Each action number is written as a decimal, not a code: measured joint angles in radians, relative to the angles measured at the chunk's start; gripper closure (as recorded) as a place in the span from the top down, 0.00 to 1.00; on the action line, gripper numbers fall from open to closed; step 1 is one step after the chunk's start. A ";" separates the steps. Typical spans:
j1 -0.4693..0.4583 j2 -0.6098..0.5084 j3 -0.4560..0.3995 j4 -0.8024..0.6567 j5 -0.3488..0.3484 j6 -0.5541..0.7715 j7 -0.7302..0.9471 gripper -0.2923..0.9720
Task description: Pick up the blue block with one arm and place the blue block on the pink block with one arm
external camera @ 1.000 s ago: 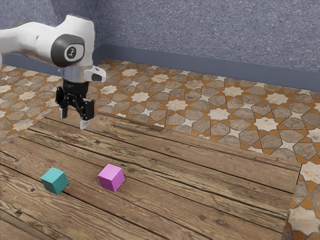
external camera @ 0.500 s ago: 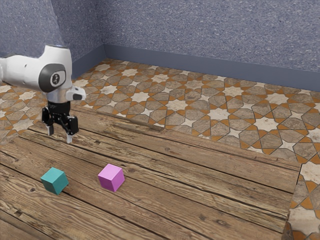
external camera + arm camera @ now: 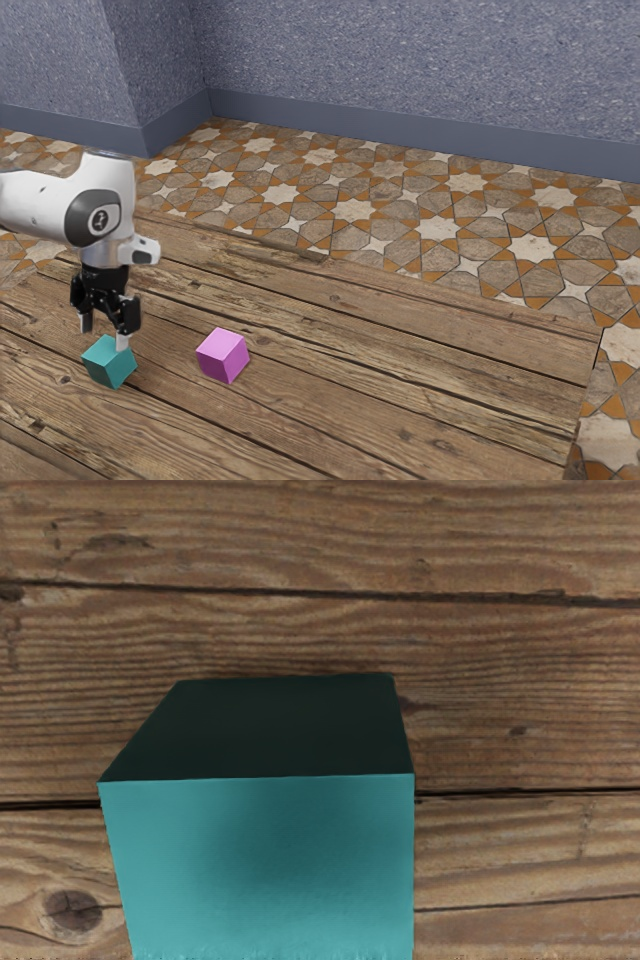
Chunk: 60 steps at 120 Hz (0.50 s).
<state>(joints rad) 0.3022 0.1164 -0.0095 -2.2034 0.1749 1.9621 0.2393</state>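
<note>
I am hovering my claw (image 3: 105,336) right over the blue block (image 3: 108,363), fingers spread apart and pinching nothing. The tips are hanging just above the block's top face; the one toward the exterior view's right is looking very close to the upper edge, though I cannot tell whether it is touching. Here is what the next move is turning on: the block is lying straight beneath me, not off to either side. In the wrist view the blue block (image 3: 260,820) is sitting directly under my hand, its faces running square to the plank lines of the worktop (image 3: 500,630). It is a cube, so no long axis is asking for a twist. I am judging that a plain vertical drop is all that is needed, one finger going down each side before closing. The pink block (image 3: 222,355) is sitting near the blue one, toward the exterior view's right and clearly apart from it, on the same worktop.
</note>
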 joint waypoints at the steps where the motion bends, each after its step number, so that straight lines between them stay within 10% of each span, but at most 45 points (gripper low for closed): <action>1: 0.000 -0.001 0.001 -0.003 0.000 0.002 0.000 0.77; 60: 0.001 0.057 0.037 -0.004 0.006 0.041 0.025 0.77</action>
<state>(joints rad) 0.3037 0.1732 0.0276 -2.2076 0.1805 2.0031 0.2640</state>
